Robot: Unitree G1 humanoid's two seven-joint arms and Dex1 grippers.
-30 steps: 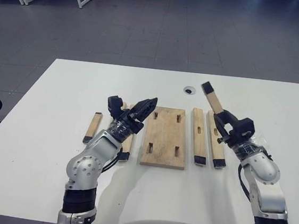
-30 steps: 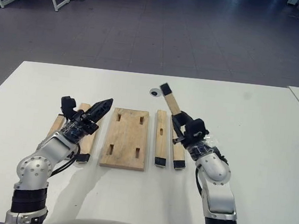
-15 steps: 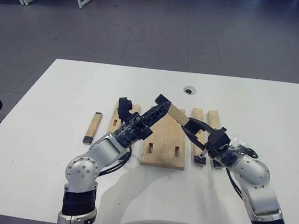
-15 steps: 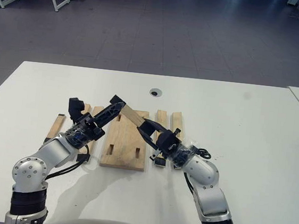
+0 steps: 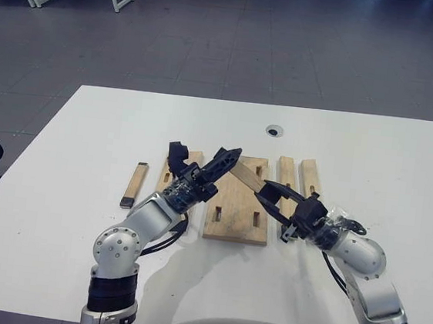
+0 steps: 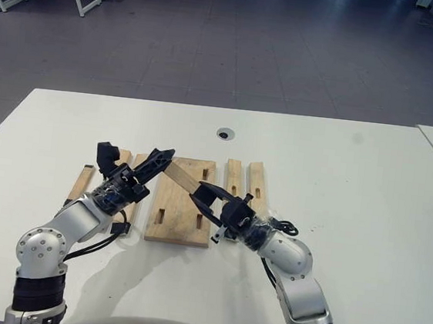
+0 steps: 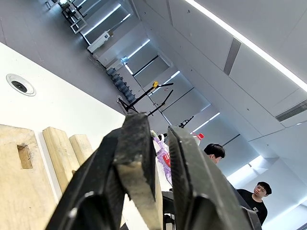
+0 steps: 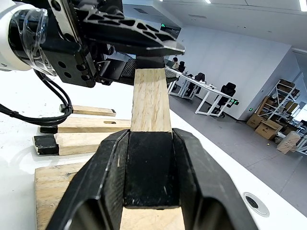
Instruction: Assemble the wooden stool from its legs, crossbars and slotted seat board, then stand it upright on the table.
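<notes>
– Since one second ago the right gripper (image 5: 267,195) has brought the leg (image 5: 249,179) down. It was upright above the two legs on the right (image 5: 286,173), and now it lies on a slant over the seat board (image 5: 230,219). Also the left gripper (image 5: 230,158) has come in from the left and is closing on the other end.

– So both grippers hold it now?

– Not yet. In the right wrist view the right fingers (image 8: 108,177) press on both sides of the near end. In the left wrist view the left fingers (image 7: 192,172) are closing around the far end.

– How does the leg look?

– It is a flat bar of pale wood with visible grain. It has a black cap on the end at the left gripper. It runs from the right gripper, near the right edge of the board, to the left gripper over the far left part of the board. If it touches the board, I cannot tell.

– And the board?

– It lies flat on the white table (image 5: 87,141). It is a pale rectangle with four small slots, two far and two near. The two legs on the right lie parallel, just beside it. On the left lie two longer pieces (image 5: 194,158), partly under the left arm. A short crossbar (image 5: 133,184) with a black end lies a little apart from them.
</notes>
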